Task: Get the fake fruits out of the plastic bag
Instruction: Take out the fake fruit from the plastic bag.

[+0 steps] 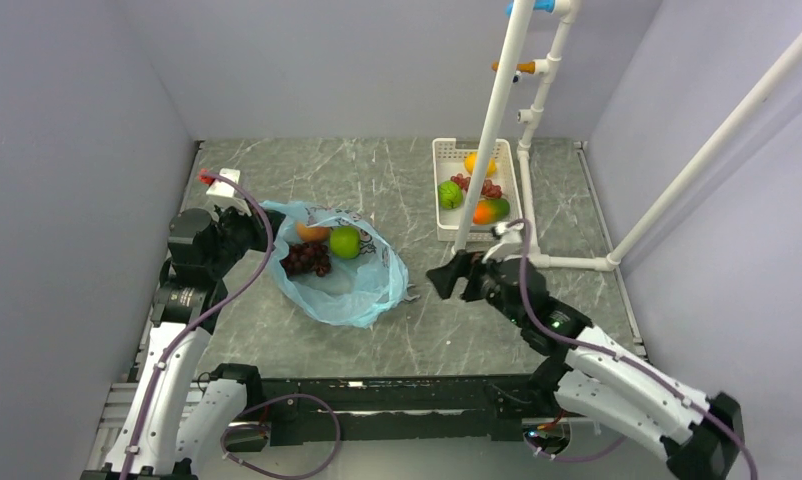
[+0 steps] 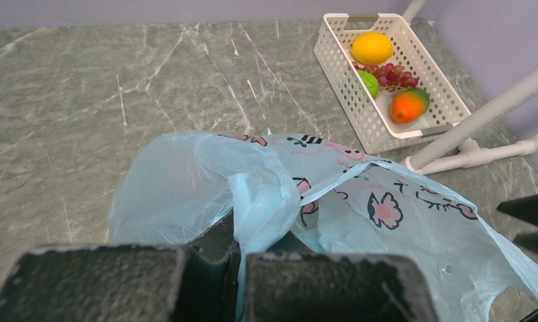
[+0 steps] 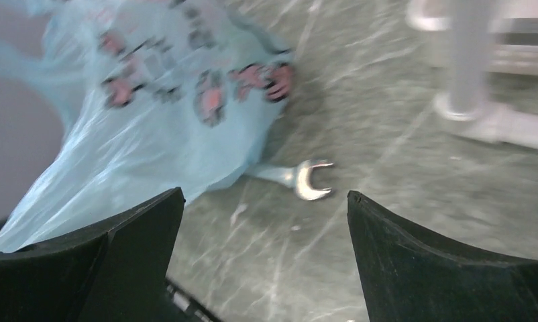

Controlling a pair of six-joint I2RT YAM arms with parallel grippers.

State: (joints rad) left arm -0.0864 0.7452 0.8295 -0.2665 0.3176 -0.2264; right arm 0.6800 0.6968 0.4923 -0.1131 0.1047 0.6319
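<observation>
Left fingers point(image 2: 105, 282) are clamping on a fold of the plastic bag point(image 1: 362, 285), which is lying centre-left on the desk point(image 1: 397, 170) with a green apple point(image 1: 345, 241) and grapes point(image 1: 305, 259) showing at its mouth. Right fingers point(image 3: 105, 261) are hanging spread wide, gripping nothing, seemingly just clear of the bag's right edge.

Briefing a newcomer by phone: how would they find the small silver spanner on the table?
On the grey marbled table, find the crinkly light blue plastic bag left of centre. From under its right near edge pokes a small silver open-ended spanner. It is the only bare metal piece there, its tip forked, lying against soft blue plastic.
</observation>
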